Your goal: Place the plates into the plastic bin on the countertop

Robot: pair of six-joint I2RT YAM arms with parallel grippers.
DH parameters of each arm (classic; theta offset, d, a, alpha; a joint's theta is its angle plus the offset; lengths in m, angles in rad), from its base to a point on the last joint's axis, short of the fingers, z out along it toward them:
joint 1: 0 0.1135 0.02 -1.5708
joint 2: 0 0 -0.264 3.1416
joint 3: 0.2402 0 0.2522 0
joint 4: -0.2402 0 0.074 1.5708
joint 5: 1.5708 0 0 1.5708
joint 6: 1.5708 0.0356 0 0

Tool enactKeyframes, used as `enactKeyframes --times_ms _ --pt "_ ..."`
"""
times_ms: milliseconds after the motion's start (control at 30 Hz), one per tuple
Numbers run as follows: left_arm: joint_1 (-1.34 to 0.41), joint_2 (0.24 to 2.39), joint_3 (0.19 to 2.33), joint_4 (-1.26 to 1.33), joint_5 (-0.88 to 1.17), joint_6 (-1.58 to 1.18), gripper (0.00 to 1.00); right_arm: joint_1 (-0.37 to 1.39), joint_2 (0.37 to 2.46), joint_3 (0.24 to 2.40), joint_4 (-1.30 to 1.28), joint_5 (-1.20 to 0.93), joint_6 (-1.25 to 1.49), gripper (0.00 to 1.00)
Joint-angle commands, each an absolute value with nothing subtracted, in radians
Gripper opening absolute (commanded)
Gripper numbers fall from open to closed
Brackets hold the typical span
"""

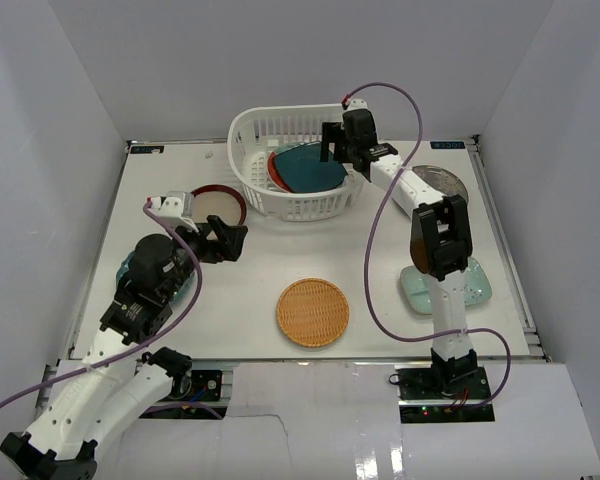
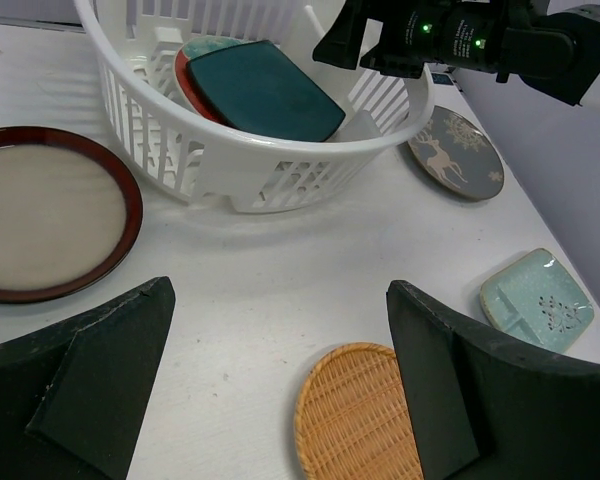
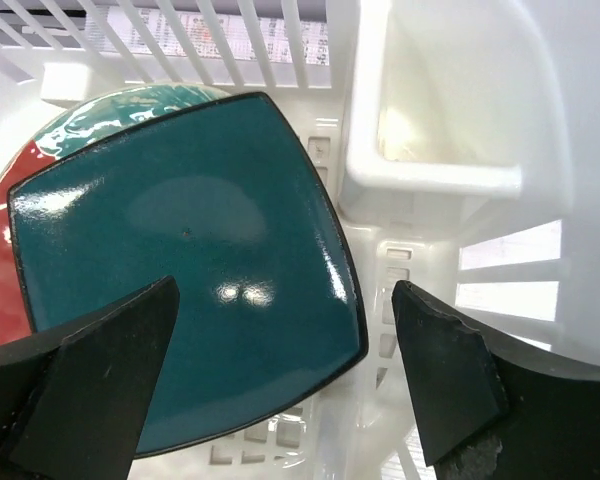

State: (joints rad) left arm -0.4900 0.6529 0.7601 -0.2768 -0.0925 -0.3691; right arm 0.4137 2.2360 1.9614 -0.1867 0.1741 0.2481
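Observation:
The white plastic bin [image 1: 242, 150] stands at the back middle of the countertop [image 1: 260, 270]. In it the dark teal square plate [image 1: 308, 165] lies tilted on the red-and-teal round plate [image 1: 276, 170]; both show in the right wrist view, the square plate [image 3: 180, 260] over the round one [image 3: 0, 270]. My right gripper [image 1: 332, 148] is open and empty over the bin's right end. My left gripper [image 1: 220, 240] is open and empty above the countertop. The maroon-rimmed cream plate [image 1: 218, 205], tan woven plate [image 1: 313, 312], grey deer plate [image 1: 448, 180] and pale mint rectangular plate [image 1: 470, 285] lie outside the bin.
A teal scalloped plate [image 1: 127, 265] lies mostly hidden under my left arm. Pale grey walls enclose the countertop on three sides. The right arm's purple cable [image 1: 375, 260] loops over the middle right. The bin's inner corner post [image 3: 430, 110] stands beside the square plate.

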Motion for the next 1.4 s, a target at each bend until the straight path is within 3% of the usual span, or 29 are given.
enactKeyframes --times_ms 0,133,200,233,267,367,500,533,567,600,667,733,767,1000,1200,1267,1333,1367 --pt "-0.483 0.63 0.752 -0.264 -0.074 -0.376 0.98 0.417 2.155 1.997 -0.163 0.235 0.133 0.93" --pt "-0.483 0.626 0.755 -0.264 -0.063 -0.376 0.98 0.408 2.07 1.991 -0.144 0.181 0.179 0.98" --pt "-0.485 0.62 0.753 -0.262 -0.06 -0.374 0.98 0.387 2.017 1.932 -0.134 0.195 0.244 0.89" --pt "-0.483 0.617 0.753 -0.262 -0.057 -0.376 0.98 0.376 1.95 1.887 -0.105 0.208 0.271 0.8" --pt "-0.483 0.611 0.755 -0.262 -0.052 -0.377 0.98 0.341 1.913 1.832 -0.082 0.216 0.326 0.54" --pt "-0.483 0.604 0.753 -0.264 -0.022 -0.379 0.98 0.234 1.755 1.535 0.042 0.265 0.425 0.08" --pt "-0.483 0.595 0.753 -0.258 0.044 -0.379 0.98 0.017 1.635 1.194 0.179 0.163 0.667 0.11" --pt "-0.483 0.597 0.755 -0.255 0.054 -0.379 0.98 -0.07 1.614 1.086 0.211 0.134 0.692 0.17" --pt "-0.485 0.6 0.755 -0.256 0.075 -0.38 0.98 -0.102 1.608 1.042 0.256 0.124 0.716 0.32" --pt "-0.485 0.6 0.755 -0.255 0.084 -0.38 0.98 -0.135 1.605 1.004 0.279 0.108 0.736 0.38" --pt "-0.485 0.601 0.755 -0.252 0.115 -0.383 0.98 -0.205 1.612 0.925 0.31 0.083 0.773 0.6" --pt "-0.486 0.601 0.753 -0.249 0.124 -0.383 0.98 -0.253 1.649 0.902 0.331 0.055 0.781 0.72" --pt "-0.489 0.601 0.753 -0.25 0.121 -0.383 0.98 -0.264 1.664 0.894 0.331 0.035 0.784 0.73" --pt "-0.503 0.6 0.755 -0.261 0.084 -0.376 0.98 -0.291 1.846 0.87 0.491 -0.127 0.885 0.64" --pt "-0.503 0.612 0.755 -0.261 0.072 -0.37 0.98 -0.282 1.974 0.856 0.646 -0.172 1.052 0.45" --pt "-0.502 0.618 0.756 -0.262 0.061 -0.367 0.98 -0.278 1.996 0.842 0.727 -0.178 1.083 0.34" --pt "-0.502 0.624 0.758 -0.264 0.057 -0.364 0.98 -0.272 2.017 0.816 0.794 -0.201 1.111 0.14" --pt "-0.5 0.626 0.756 -0.262 0.052 -0.364 0.98 -0.268 2.017 0.801 0.878 -0.204 1.123 0.11"
